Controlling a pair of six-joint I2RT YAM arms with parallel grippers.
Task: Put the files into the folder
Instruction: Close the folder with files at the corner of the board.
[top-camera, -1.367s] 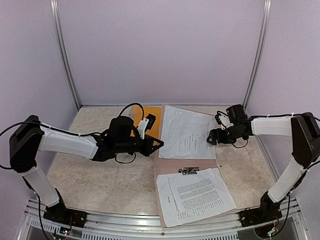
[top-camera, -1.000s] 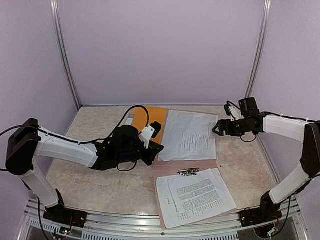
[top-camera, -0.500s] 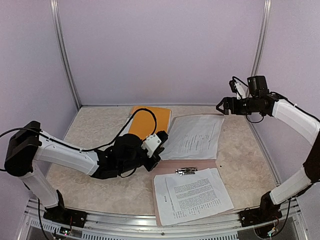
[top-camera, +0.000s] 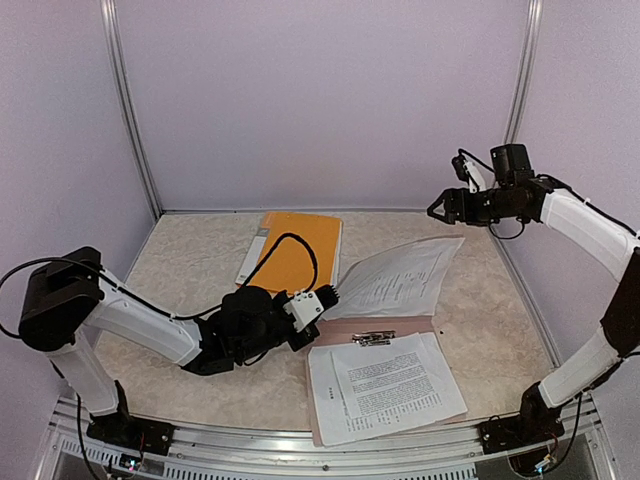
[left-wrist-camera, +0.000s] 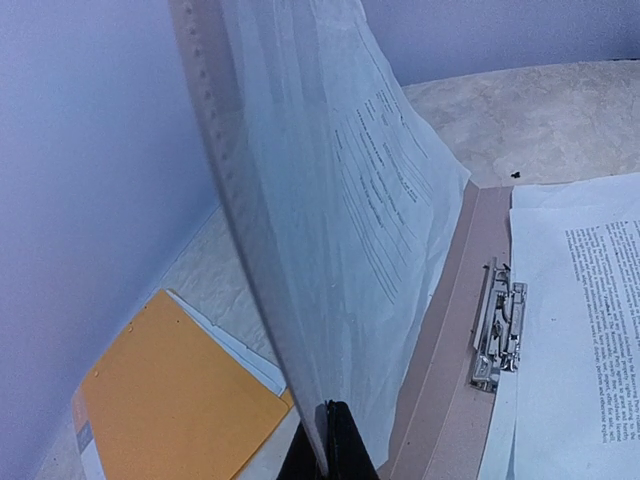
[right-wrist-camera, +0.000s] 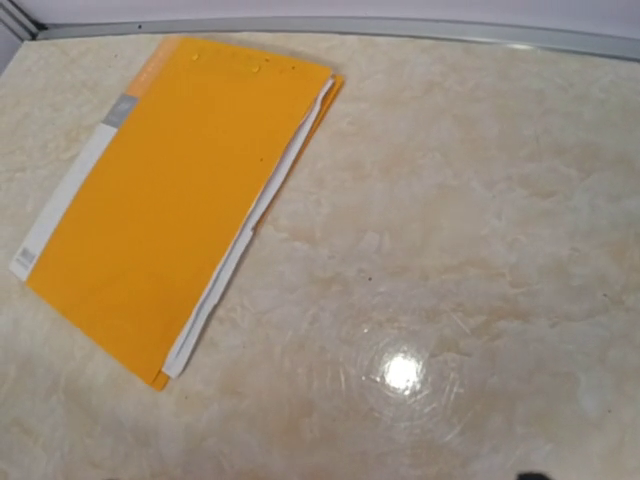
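My left gripper (top-camera: 326, 299) is shut on the near left edge of the open taupe folder's cover and holds it tilted up, with a set of white printed files (top-camera: 400, 275) on its inner side. In the left wrist view the black fingertips (left-wrist-camera: 345, 445) pinch the cover's edge (left-wrist-camera: 340, 200); the rest of the folder (left-wrist-camera: 450, 330) and its metal clip (left-wrist-camera: 497, 325) lie below. A second set of files (top-camera: 385, 385) lies on the folder's near half under the clip (top-camera: 372, 341). My right gripper (top-camera: 437, 210) is raised at the back right, open and empty.
An orange folder (top-camera: 295, 250) with white sheets inside lies flat at the back, left of centre; it also shows in the right wrist view (right-wrist-camera: 170, 200) and the left wrist view (left-wrist-camera: 170, 390). Metal frame posts stand at both back corners.
The right gripper left the sheets' right edge and rose to the back right. The left gripper moved nearer and rightward, lifting the taupe folder's cover with its sheets by the left edge and uncovering the orange folder.
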